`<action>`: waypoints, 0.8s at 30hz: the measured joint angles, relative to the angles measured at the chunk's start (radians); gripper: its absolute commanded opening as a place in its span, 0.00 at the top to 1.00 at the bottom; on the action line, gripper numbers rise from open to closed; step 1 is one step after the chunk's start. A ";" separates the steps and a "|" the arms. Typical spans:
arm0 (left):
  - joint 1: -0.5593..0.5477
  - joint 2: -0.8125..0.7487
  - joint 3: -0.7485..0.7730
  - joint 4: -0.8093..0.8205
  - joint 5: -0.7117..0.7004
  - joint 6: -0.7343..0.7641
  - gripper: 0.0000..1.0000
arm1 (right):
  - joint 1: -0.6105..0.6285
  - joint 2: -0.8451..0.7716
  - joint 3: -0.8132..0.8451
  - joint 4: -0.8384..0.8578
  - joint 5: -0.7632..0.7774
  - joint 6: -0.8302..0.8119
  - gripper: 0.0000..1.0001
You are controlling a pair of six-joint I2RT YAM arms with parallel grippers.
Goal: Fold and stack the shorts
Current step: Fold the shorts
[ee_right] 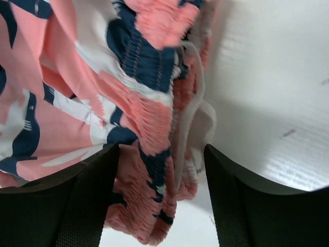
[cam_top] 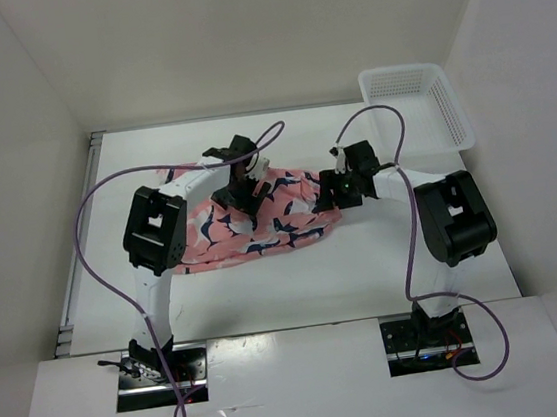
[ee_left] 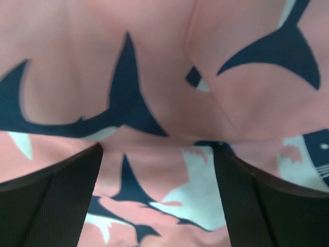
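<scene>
The salmon-pink shorts [cam_top: 260, 223] with navy and white shark shapes lie spread on the white table in the top view. My left gripper [cam_top: 244, 184] hovers over their upper middle; in the left wrist view it [ee_left: 157, 177] is open, with flat fabric [ee_left: 154, 92] between and below the fingers. My right gripper [cam_top: 335, 190] is at the shorts' right end. In the right wrist view it [ee_right: 162, 180] is open, its fingers either side of the gathered elastic waistband [ee_right: 154, 139] and white drawstring [ee_right: 198, 103].
A white plastic mesh basket [cam_top: 418, 104] stands at the table's back right corner. White walls enclose the table on three sides. Purple cables loop above both arms.
</scene>
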 measured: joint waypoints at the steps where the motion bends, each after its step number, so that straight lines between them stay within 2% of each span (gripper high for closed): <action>1: 0.000 0.000 -0.019 0.011 -0.006 -0.007 0.05 | -0.001 -0.006 -0.009 0.002 0.000 0.012 0.32; 4: 0.000 -0.011 -0.035 0.029 -0.029 -0.004 0.05 | -0.003 -0.013 -0.023 0.004 0.001 0.050 0.43; 5: 0.000 -0.012 -0.036 0.032 -0.032 -0.003 0.05 | -0.003 -0.013 -0.025 0.005 0.001 0.060 0.50; 10: -0.002 -0.012 -0.037 0.034 -0.040 -0.002 0.05 | -0.003 -0.008 -0.026 0.005 0.016 0.093 0.66; 11: -0.002 -0.012 -0.037 0.034 -0.040 -0.002 0.05 | -0.003 -0.006 -0.026 0.005 0.014 0.096 0.72; 12: -0.002 -0.012 -0.037 0.033 -0.040 -0.002 0.05 | -0.001 -0.005 -0.026 0.005 0.010 0.101 0.83; 15: -0.002 -0.012 -0.037 0.033 -0.039 -0.002 0.05 | 0.007 -0.005 -0.026 0.007 -0.002 0.115 1.00; 20: 0.000 -0.011 -0.034 0.032 -0.016 0.000 0.05 | 0.015 -0.004 0.000 -0.021 0.013 0.099 1.00; 24: -0.007 0.008 0.000 0.021 0.000 0.000 0.05 | 0.016 -0.002 0.124 -0.112 0.042 0.047 1.00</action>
